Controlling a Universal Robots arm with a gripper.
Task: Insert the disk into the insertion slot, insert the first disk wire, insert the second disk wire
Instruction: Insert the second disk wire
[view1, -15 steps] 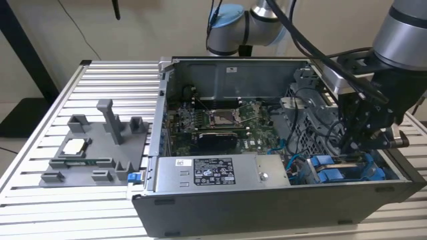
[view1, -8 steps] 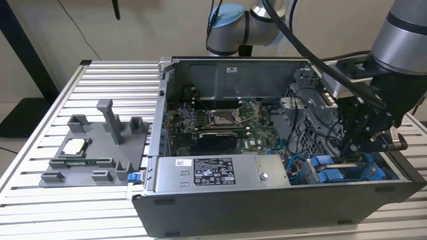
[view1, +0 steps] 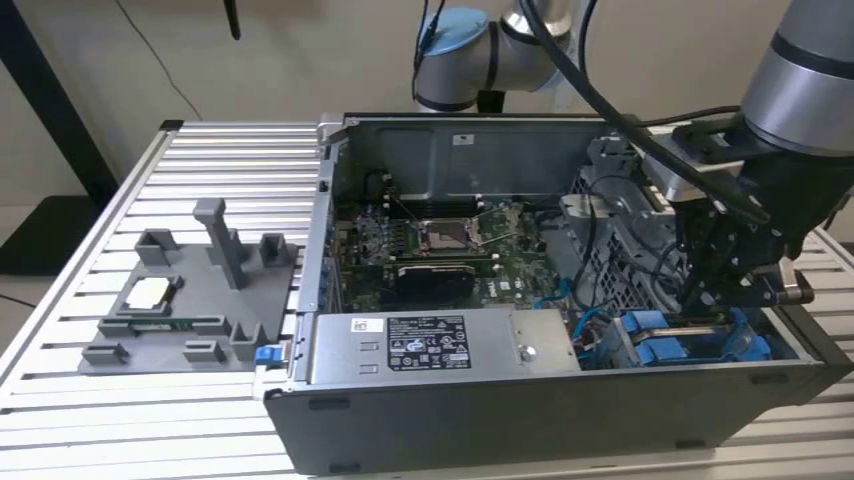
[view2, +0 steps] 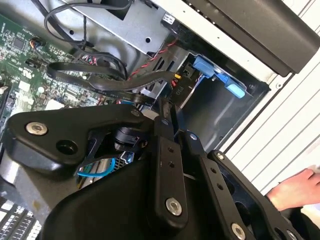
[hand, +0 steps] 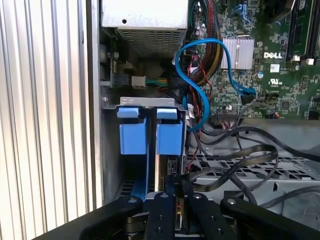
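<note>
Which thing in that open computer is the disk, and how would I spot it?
Find the open computer case on the slatted table, then the grey labelled power supply box along its near wall. The disk sits beside it, toward the exterior view's right, under the gripper; its bright blue carrier frame marks it out.

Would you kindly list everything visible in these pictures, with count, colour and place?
Computer case: one, dark grey, open on the slatted table.
Slatted table: one, silver, under everything.
Motherboard: one, green, on the case floor.
Power supply box: one, grey, labelled, along the case's near wall.
Disk carriers: two, bright blue, side by side in the drive bay.
Data cable: one, blue, looping over the motherboard.
Fixture tray: one, grey, on the table at the exterior view's left.
Hand: one, at the table's edge in the second wrist view.
Robot arm: one, silver and black.
Pincer: one, black, lowered at the drive bay.
</note>
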